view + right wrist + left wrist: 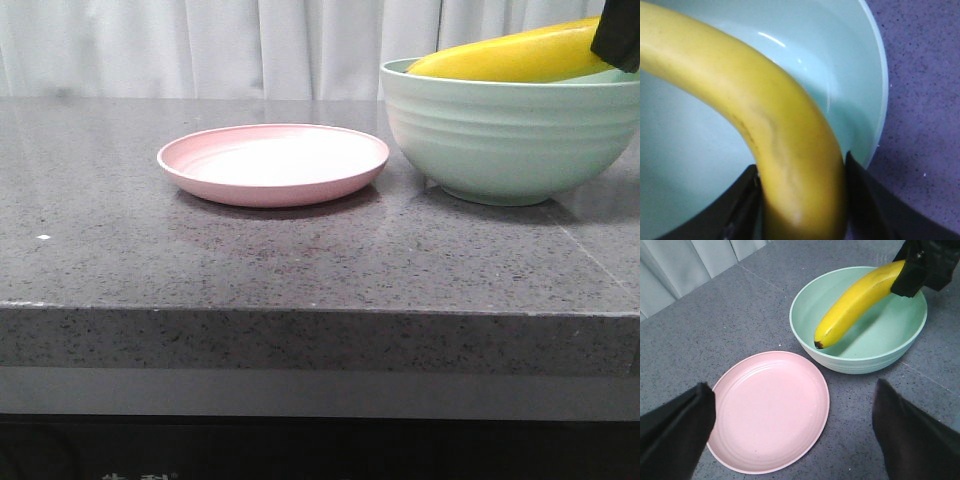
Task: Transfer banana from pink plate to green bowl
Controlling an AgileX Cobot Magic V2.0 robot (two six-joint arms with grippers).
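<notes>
The yellow banana (510, 55) lies tilted inside the green bowl (510, 130) at the right of the table, its dark tip near the bowl's left rim. My right gripper (617, 40) is shut on the banana's upper end (800, 195) above the bowl's right rim. The bowl's inside shows in the right wrist view (690, 150). The pink plate (273, 163) sits bare left of the bowl. My left gripper (795, 425) is open, hovering above the plate (770, 410), holding nothing.
The grey speckled table (300, 260) has its front edge close to the camera. A white curtain (200, 45) hangs behind the table. Plate and bowl stand a small gap apart.
</notes>
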